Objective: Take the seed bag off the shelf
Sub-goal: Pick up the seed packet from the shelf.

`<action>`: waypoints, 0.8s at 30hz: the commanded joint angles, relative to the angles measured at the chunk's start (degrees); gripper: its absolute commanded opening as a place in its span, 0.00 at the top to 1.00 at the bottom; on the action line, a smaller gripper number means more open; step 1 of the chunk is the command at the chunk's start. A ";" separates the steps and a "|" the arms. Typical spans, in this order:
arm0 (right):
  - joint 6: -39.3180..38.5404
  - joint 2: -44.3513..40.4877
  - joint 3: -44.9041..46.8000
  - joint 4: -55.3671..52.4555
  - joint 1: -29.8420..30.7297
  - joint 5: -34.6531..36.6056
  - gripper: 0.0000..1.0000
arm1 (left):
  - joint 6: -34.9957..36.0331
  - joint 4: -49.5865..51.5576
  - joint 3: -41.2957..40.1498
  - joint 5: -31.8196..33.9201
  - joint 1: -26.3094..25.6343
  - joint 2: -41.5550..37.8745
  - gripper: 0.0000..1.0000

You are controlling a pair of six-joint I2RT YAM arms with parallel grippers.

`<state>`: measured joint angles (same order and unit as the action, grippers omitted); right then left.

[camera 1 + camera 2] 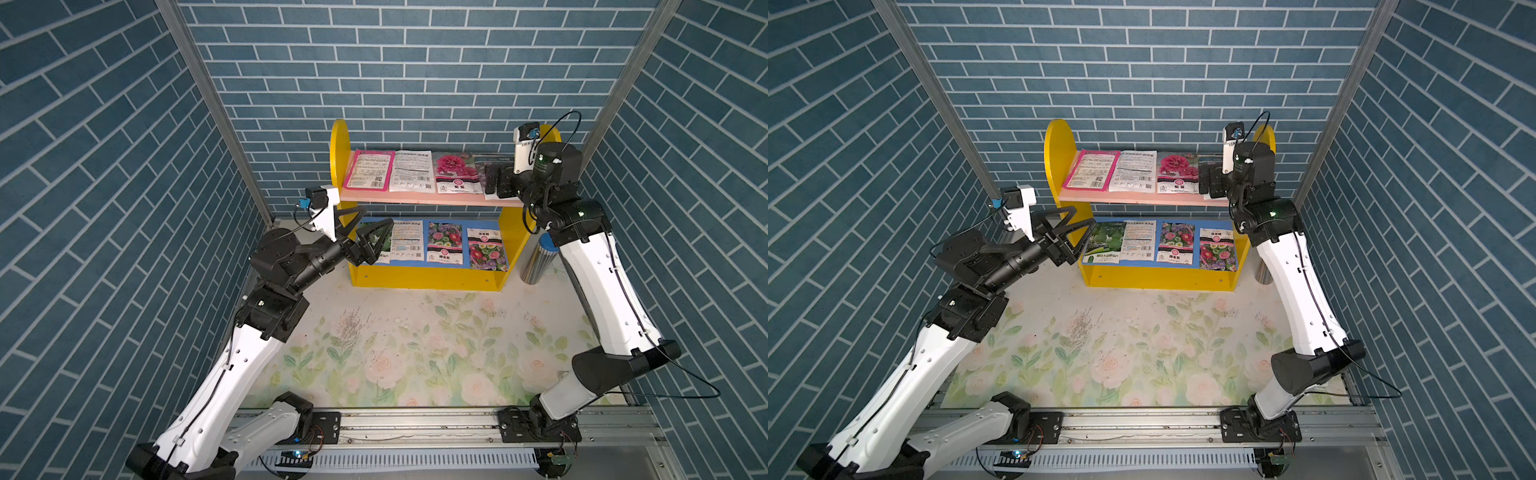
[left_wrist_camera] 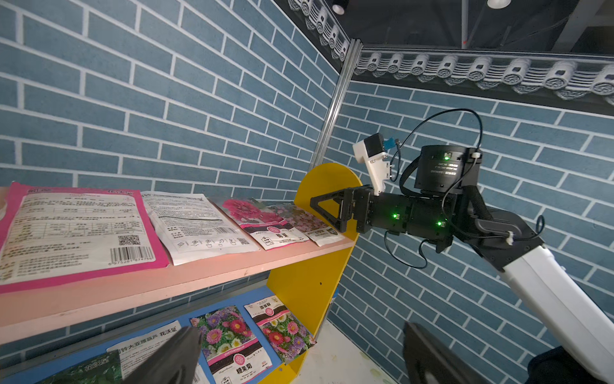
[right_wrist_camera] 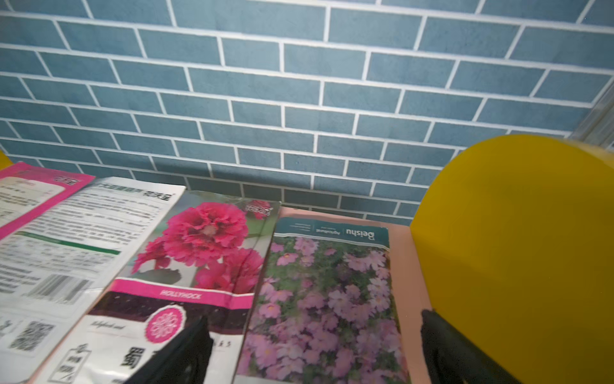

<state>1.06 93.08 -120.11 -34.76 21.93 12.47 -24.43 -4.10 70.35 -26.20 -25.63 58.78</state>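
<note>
Toward upper right, the right claw (image 1: 494,179) gapes empty at the seed bag (image 3: 332,292); nothing off the shelf (image 1: 415,198) yet.

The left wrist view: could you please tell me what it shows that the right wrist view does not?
Only the left wrist view shows the blue lower board with its packets, the open left gripper and the right arm. Only the right wrist view shows the Deishu packet up close, teal header included. Both show the pink upper board of the shelf, the hollyhock packet, and the open right gripper at that board's end.
</note>
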 commanded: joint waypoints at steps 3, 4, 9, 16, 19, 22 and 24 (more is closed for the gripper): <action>0.13 2.37 -4.02 -4.22 -3.00 -3.23 0.00 | -0.25 -0.41 3.15 0.50 -1.63 1.90 0.00; 0.08 3.06 -5.11 -5.05 -3.29 -3.52 0.00 | 0.20 -0.98 2.97 0.96 -1.96 1.87 0.00; -0.18 6.81 -10.20 -8.91 -4.15 -4.87 0.00 | 4.91 2.09 5.46 2.34 -4.05 2.98 0.00; 0.48 7.65 -9.71 -11.68 -4.17 -5.05 0.02 | 4.39 3.89 6.73 2.64 -4.78 4.66 0.00; 0.77 5.75 -5.86 -10.53 -4.18 -5.04 0.03 | 3.87 4.20 6.56 2.79 -5.01 5.27 0.00; 1.36 3.09 -1.36 -8.86 -4.18 -4.85 0.05 | 2.91 4.35 6.21 3.43 -5.24 5.49 0.00; 1.79 2.02 0.31 -9.01 -4.18 -4.96 0.06 | 2.39 4.66 6.20 3.43 -5.33 5.94 0.00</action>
<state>2.33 97.95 -122.02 -41.60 18.26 7.03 -21.37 -0.05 75.94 -23.20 -30.44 64.75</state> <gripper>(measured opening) 0.941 0.997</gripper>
